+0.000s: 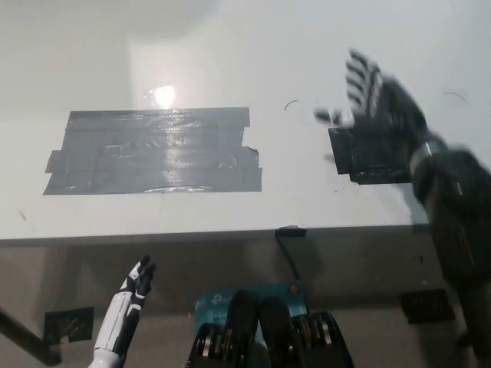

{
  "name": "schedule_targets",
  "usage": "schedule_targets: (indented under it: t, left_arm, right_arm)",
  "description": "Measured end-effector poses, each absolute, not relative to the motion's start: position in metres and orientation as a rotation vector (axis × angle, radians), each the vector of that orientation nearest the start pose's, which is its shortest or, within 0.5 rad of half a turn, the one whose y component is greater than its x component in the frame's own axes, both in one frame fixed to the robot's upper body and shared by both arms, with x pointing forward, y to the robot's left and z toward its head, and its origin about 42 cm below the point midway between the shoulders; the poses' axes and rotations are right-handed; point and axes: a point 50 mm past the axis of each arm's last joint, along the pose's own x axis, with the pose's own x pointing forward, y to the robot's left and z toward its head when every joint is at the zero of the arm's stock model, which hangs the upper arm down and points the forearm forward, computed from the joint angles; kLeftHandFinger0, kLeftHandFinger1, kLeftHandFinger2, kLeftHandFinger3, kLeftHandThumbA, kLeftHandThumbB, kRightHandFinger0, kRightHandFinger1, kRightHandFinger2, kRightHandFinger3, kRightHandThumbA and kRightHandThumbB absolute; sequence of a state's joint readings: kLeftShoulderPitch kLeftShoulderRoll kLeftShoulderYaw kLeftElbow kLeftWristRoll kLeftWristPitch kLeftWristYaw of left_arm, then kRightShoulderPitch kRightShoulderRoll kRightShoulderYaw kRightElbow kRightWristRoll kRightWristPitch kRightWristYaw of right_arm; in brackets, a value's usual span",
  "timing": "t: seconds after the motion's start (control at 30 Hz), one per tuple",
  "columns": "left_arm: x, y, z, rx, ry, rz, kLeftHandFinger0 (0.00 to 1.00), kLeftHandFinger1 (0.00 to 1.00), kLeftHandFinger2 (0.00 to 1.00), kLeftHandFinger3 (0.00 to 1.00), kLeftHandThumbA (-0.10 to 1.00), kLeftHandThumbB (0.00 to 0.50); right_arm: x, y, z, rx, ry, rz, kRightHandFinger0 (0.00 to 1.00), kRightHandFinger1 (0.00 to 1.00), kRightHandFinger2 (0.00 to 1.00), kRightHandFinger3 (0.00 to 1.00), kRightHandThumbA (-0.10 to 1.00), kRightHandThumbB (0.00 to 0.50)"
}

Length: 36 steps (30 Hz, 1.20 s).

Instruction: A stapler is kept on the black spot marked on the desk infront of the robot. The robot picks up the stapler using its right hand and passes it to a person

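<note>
Nowhere in the head view is the stapler to be seen: the small black spot [368, 153] at about three o'clock on the desk [307, 54] is bare of it, and nothing lies elsewhere on the white top. No person shows in the frame either, so where the stapler sits at this moment cannot be told from here.

Over that spot, covering its upper right part, hangs the right hand [380, 100], blurred by motion, its fingers [360, 77] spread apart and pointing between ten and eleven o'clock, clearly holding nothing. The black forearm runs down from it toward five o'clock and out of the frame.

Further left, between nine and ten o'clock, lies the large grey tape patch [153, 149], with a bright glare at its top edge; it plays no part in the work. The left hand [138, 280] rests low at seven o'clock, below the desk's near edge, fingers loosely apart and empty.

Judging by the bare spot and the empty right hand, the pick-up and the hand-over look done, and the step in hand is the arm's return. What the next move seems to call for is little: bring the right arm clear of the desk to a rest pose, without dragging the fingers across the tape.
</note>
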<state>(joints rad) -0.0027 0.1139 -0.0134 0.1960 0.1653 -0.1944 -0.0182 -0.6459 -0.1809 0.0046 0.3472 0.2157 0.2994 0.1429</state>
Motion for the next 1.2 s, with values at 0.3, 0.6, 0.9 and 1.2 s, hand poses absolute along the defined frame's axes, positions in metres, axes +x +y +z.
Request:
schedule_targets:
  t: [0.3, 0.6, 0.9, 1.2]
  left_arm:
    - [0.276, 0.246, 0.049, 0.274, 0.031, -0.064, 1.0, 1.0, 1.0, 1.0, 1.0, 0.48]
    - [0.272, 0.247, 0.045, 0.272, 0.046, -0.062, 1.0, 1.0, 1.0, 1.0, 1.0, 0.469]
    - [0.272, 0.247, 0.046, 0.262, 0.036, -0.061, 1.0, 1.0, 1.0, 1.0, 1.0, 0.468]
    - [0.263, 0.249, 0.041, 0.251, 0.036, -0.058, 1.0, 1.0, 1.0, 1.0, 1.0, 0.467]
  right_arm:
    - [0.364, -0.243, 0.16, 0.049, 0.055, 0.23, 1.0, 1.0, 1.0, 1.0, 1.0, 0.457]
    - [0.266, -0.253, 0.157, 0.098, 0.021, 0.245, 1.0, 1.0, 1.0, 1.0, 1.0, 0.459]
    - [0.208, -0.249, 0.187, 0.151, -0.132, 0.331, 1.0, 1.0, 1.0, 1.0, 1.0, 0.431]
    - [0.213, -0.259, 0.096, 0.208, 0.08, 0.252, 1.0, 1.0, 1.0, 1.0, 1.0, 0.339]
